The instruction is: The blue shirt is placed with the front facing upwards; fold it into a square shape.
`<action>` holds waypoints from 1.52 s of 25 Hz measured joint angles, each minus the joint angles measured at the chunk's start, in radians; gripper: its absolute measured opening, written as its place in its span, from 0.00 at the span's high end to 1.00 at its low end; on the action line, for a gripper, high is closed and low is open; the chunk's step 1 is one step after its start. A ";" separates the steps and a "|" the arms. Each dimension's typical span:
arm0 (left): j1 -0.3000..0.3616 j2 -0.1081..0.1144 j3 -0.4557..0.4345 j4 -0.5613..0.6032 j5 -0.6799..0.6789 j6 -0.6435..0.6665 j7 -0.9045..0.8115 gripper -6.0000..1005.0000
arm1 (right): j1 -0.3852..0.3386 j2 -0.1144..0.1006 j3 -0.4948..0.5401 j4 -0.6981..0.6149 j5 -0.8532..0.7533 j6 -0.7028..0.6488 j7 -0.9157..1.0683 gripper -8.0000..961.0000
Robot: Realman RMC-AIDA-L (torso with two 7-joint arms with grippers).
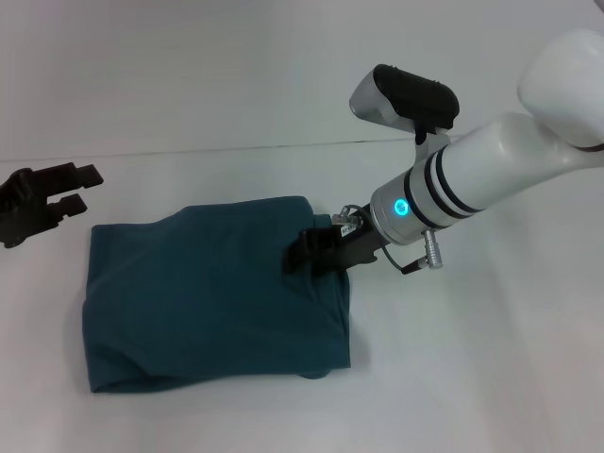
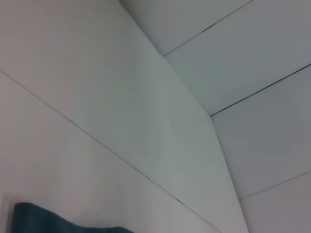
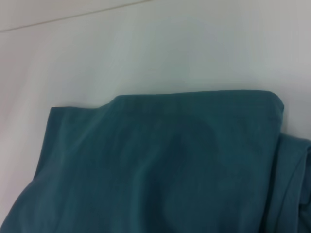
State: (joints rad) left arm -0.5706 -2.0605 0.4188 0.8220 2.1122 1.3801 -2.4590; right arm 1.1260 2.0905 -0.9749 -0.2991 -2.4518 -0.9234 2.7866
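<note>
- Hovering at the far left edge of the head view, the left hand [image 1: 74, 189] sits well above the white surface [image 1: 472, 377], its dark fingers apart and holding nothing.
- A strip of bare surface separates that hand from the near corner of the blue shirt [image 1: 208, 302]; the two are not touching, and nothing lies between them.
- The left wrist view shows mostly pale wall panels with thin seams, with only a small teal corner of the shirt [image 2: 43, 221] at the edge of the picture.
- The shirt lies folded into a rough rectangle in the middle of the surface, plain teal side up, no lettering showing. Its edges are uneven: the far edge rises toward the right, and the near edge curls under in a soft roll.
- A loose lobe of fabric bulges out at the near right corner.
- The right hand [image 1: 307, 253] is down on the shirt's right side, near the far right corner, with the white forearm and its lit blue ring slanting away up to the right. Its fingers are apart, not yet closed on the cloth.
- The right wrist view looks across the shirt [image 3: 160, 170] from close by: smooth teal fabric with shallow wrinkles, a doubled fold along one side, and bare white surface beyond it.
</note>
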 joint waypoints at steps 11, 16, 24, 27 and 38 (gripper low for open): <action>0.002 -0.004 -0.004 0.000 0.000 -0.001 0.007 0.42 | 0.009 -0.003 -0.041 -0.001 -0.002 -0.002 0.009 0.70; 0.002 -0.005 -0.006 -0.001 -0.004 -0.003 0.011 0.42 | 0.011 -0.004 -0.076 -0.002 -0.002 -0.003 0.040 0.82; 0.006 -0.006 -0.006 -0.009 -0.024 -0.006 0.023 0.42 | 0.005 -0.006 -0.074 -0.011 0.004 -0.011 0.045 0.93; 0.006 -0.006 -0.006 -0.010 -0.024 -0.007 0.023 0.42 | -0.009 -0.012 -0.062 -0.046 0.009 -0.046 0.046 0.93; 0.005 -0.006 -0.008 -0.015 -0.025 -0.016 0.022 0.42 | -0.055 -0.010 -0.067 -0.111 0.005 -0.100 0.058 0.92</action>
State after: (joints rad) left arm -0.5652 -2.0663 0.4109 0.8075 2.0876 1.3645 -2.4365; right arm 1.0707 2.0806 -1.0417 -0.4104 -2.4466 -1.0237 2.8449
